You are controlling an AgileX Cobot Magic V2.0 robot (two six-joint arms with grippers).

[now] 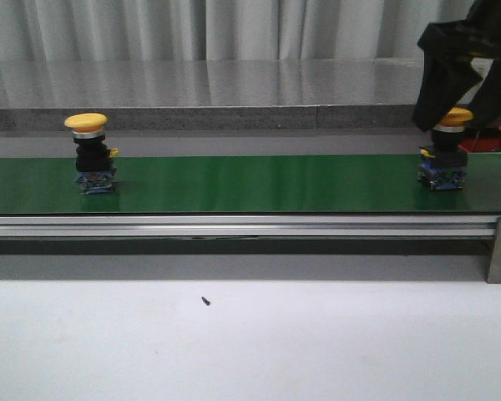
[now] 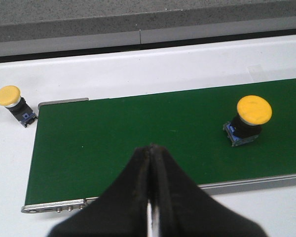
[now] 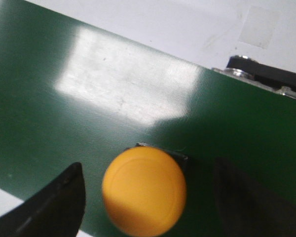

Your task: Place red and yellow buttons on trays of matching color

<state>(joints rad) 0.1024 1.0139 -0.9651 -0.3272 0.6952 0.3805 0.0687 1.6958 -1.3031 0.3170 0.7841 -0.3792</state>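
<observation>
right gripper [image 3: 145,197] fingers spread wide, nothing held | yellow domed button on dark base [image 3: 144,191] centred between them, right end of green belt [image 1: 234,184] | pads to be lowered below cap before closing | left gripper [image 2: 150,163] fingers pressed together, empty

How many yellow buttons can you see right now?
3. One stands on the green belt at the left, one at the right between the right gripper's open fingers, one off the belt's end on the white table. Others may be hidden.
</observation>
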